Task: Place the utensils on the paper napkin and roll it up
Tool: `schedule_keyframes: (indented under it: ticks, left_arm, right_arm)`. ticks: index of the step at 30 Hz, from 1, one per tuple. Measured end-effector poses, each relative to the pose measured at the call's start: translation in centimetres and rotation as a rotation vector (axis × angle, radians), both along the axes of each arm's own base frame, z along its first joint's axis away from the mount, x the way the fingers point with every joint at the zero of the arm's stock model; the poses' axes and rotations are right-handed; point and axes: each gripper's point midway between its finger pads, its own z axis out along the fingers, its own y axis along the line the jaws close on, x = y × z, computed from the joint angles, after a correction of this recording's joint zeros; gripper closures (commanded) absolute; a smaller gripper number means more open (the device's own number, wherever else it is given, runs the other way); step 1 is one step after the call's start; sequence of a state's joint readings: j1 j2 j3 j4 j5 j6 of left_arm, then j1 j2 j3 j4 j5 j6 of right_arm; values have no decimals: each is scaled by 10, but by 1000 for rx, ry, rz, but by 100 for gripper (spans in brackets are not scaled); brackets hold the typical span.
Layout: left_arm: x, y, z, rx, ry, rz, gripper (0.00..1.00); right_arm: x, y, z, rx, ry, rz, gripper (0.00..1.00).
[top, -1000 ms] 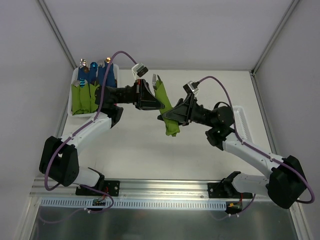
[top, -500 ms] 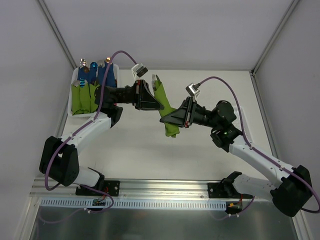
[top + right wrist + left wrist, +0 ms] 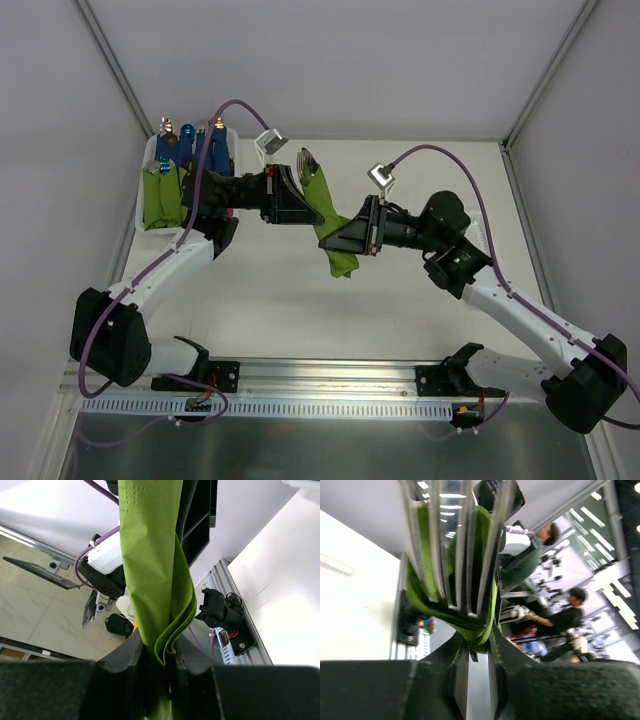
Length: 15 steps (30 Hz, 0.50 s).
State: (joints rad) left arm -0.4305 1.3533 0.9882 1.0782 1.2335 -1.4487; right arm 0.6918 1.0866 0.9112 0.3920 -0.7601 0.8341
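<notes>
The paper napkin (image 3: 342, 260) wraps the utensils (image 3: 308, 159) almost wholly. From above, only silver tips show past the napkin's far end, too small to tell apart, and the handles are covered. In the left wrist view, the metal heads above the napkin's fold are blurred and run off the top edge. In the right wrist view, the napkin is cut off at top and bottom, its folds covering the cutlery. From above, the tips of the left gripper (image 3: 316, 212) and right gripper (image 3: 326, 240) against the napkin can be seen.
</notes>
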Motion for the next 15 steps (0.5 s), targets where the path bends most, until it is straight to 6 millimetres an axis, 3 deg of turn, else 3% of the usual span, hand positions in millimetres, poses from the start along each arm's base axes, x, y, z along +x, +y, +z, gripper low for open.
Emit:
schedule_keyframes:
  ticks: [1,7,15]
  left_arm:
    - [-2,1,0,5,-21,9,73]
    - [-3,10,-1,28,-94,67,58]
    - [14,39,-11,61,-85,236,33]
  right_arm:
    - [-1,1,-1,-2,-10,4,100]
    - [-2,7,-5,-16,-32,-5,100]
    - [27,21,-21,-46,-25,-126,100]
